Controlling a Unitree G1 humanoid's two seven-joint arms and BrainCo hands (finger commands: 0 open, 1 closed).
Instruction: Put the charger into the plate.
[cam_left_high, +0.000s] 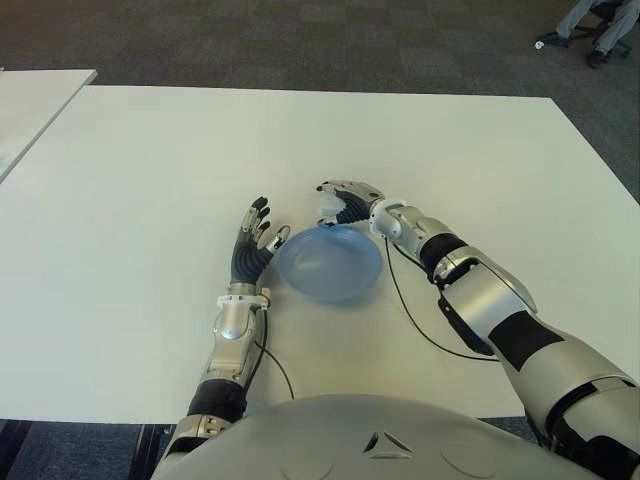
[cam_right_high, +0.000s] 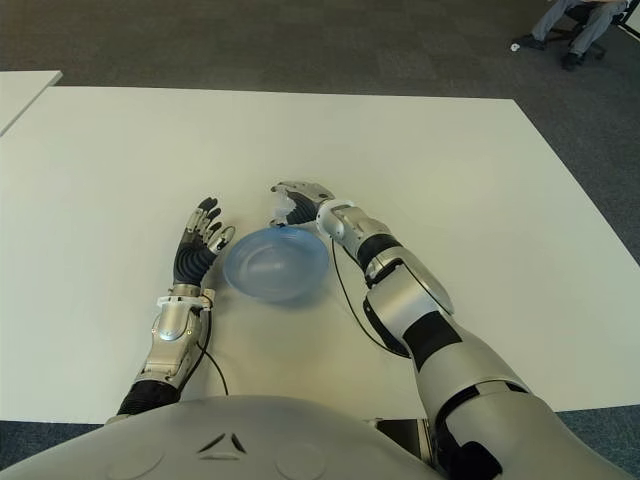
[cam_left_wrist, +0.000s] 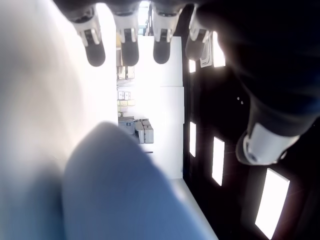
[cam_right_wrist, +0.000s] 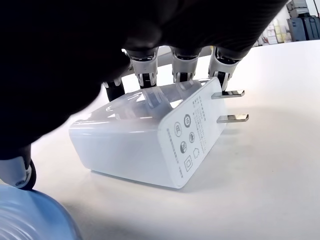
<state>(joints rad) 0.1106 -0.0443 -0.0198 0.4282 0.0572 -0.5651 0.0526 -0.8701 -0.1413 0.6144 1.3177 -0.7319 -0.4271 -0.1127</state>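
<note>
A: Where is the charger (cam_right_wrist: 150, 137) at this moment?

B: On the white table (cam_left_high: 150, 180), just beyond the far rim of the blue plate (cam_left_high: 330, 262). It is a white block lying on its side, its 2 metal prongs pointing away from the plate. It is not in the plate.

A: And the right hand (cam_left_high: 347, 202)?

B: Arched over the charger from above. The right wrist view shows 4 fingertips (cam_right_wrist: 146, 75) lined up along the charger's far upper edge, touching it or very nearly so, with the thumb tip low beside the plate's rim. The charger sits flat on the table, so the fingers are curved around it rather than clamped; a firm grip cannot be confirmed.

A: The left hand (cam_left_high: 255, 240)?

B: Just beside the plate's left edge, fingers straight and spread, holding nothing. Whether its fingertips touch the rim cannot be told.

A: Anything else in view?

B: A second white table (cam_left_high: 30, 100) to the far left, and a seated person's legs (cam_left_high: 590, 30) at the far right on the carpet.
</note>
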